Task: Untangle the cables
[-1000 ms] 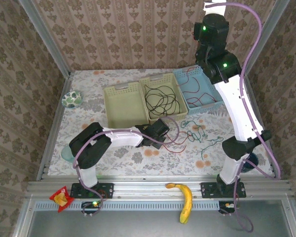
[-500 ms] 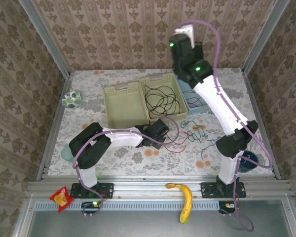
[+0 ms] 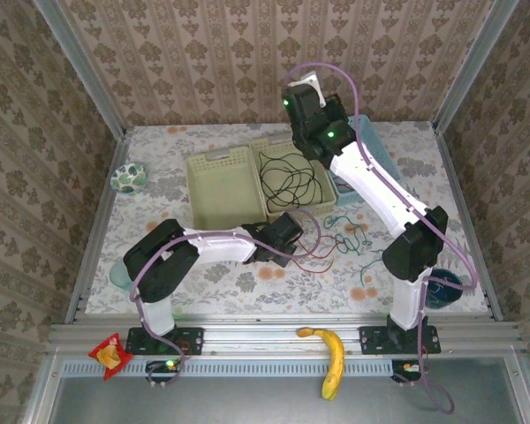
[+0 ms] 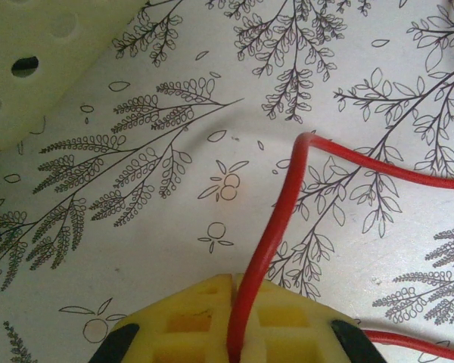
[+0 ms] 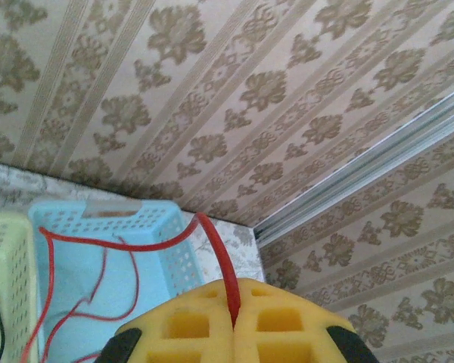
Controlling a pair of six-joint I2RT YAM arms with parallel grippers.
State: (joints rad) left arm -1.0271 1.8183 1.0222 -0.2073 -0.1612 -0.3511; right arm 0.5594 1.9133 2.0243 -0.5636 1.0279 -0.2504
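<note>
Pads of the left gripper [image 4: 234, 308] are pinched shut on the red cable [image 4: 286, 198]. The cable rises from between them, bends sharply and runs off right across the floral table [image 4: 136, 249]. From above, the left gripper [image 3: 290, 233] lies low on the table, just in front of the left cream basket [image 3: 223, 185] and the right cream basket [image 3: 293, 205], which holds the black cable [image 3: 287, 181]. Further right, the green cable [image 3: 353, 234] lies loose on the table. The right arm [image 3: 371, 181] reaches up over the blue basket [image 3: 375, 150]. The right gripper [image 5: 233, 306] is clamped on a red cable [image 5: 216, 249] that trails down into that basket [image 5: 166, 265]. I cannot tell whether both grippers hold one strand.
</note>
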